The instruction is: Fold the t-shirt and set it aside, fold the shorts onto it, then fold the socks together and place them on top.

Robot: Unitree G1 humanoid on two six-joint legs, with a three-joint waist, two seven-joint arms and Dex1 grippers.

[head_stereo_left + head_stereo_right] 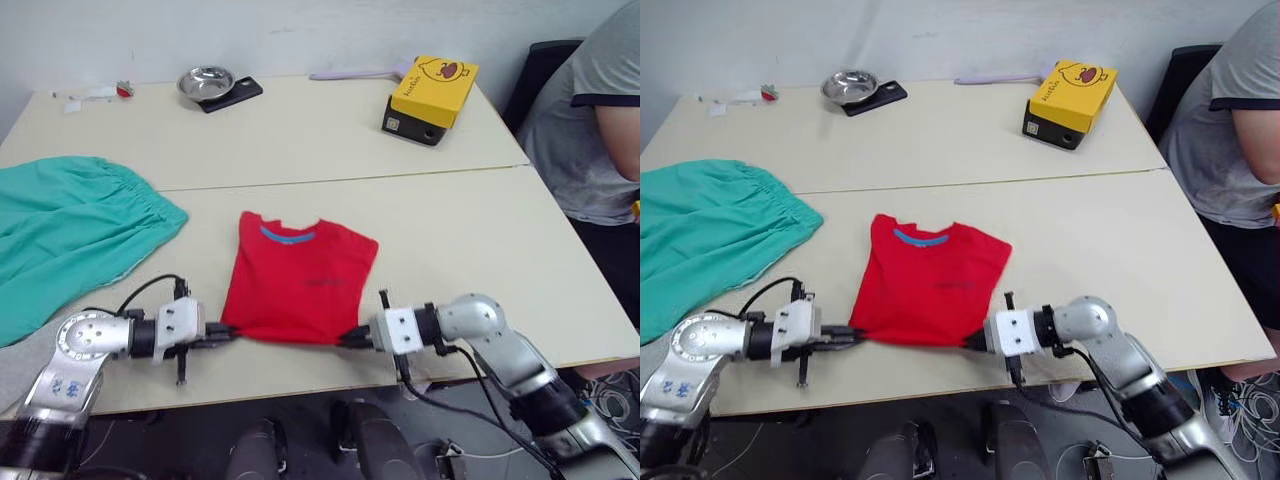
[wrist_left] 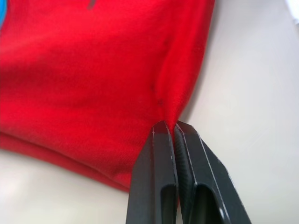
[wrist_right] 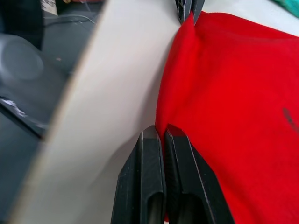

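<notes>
The t-shirt (image 1: 298, 280) lay flat near the front edge of the table (image 1: 470, 240), collar pointing away from the robot, its sleeves already turned in so that it made a narrow upright rectangle with the blue collar strip and small dark chest mark showing. The left gripper (image 1: 222, 335) was clamped on the near-left corner of the t-shirt's hem, its two black fingers (image 2: 161, 154) pressed together with a pinch of red cloth between them, as the left wrist view made plain. The right gripper (image 1: 352, 340) was likewise closed on the near-right corner of the hem, fingers tight on the fabric just at the table's front edge. Both corners looked slightly drawn toward the grippers, the hem taut between them. The shorts (image 1: 70, 235) lay spread out well to the left of the t-shirt, unfolded, and a person in a grey shirt (image 1: 600, 120) sat beyond the table's right end; a yellow box (image 1: 432, 92) and a metal bowl (image 1: 205, 82) stood far behind the t-shirt. I could not pick out the socks. The step in hand appeared to be the lengthwise fold of the t-shirt, with the side folds seemingly done. The next move likely called for both grippers to together pull the hem a short way toward the robot, keeping level so the cloth did not skew, then releasing.
</notes>
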